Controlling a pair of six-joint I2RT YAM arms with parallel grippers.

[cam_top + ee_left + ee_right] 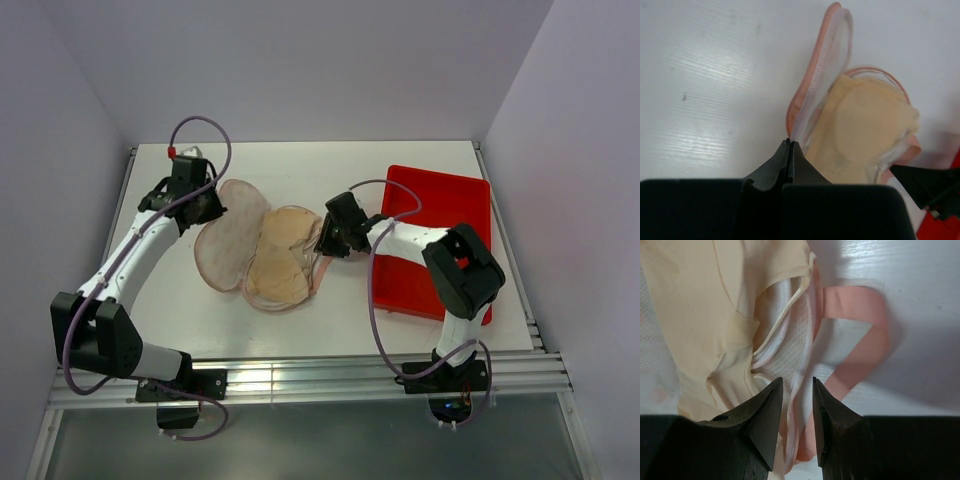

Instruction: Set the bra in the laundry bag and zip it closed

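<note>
Your left gripper point(789, 143) is clamped on the laundry bag point(832, 55) lid edge. The right gripper point(796, 383) is half-open, straddling the rim next to the bra point(690, 315).

I work with two arms of the same build: the left arm point(130, 255) and the right arm point(405, 238) have white tube-like links and black blocky joints. A thin mauve cable point(372, 295) loops along each one. A small red mark point(462, 262) sits on the cable by the left gripper. The left gripper point(790, 142) and the right gripper point(796, 385) are matte black, with wedge-shaped jaws.
</note>
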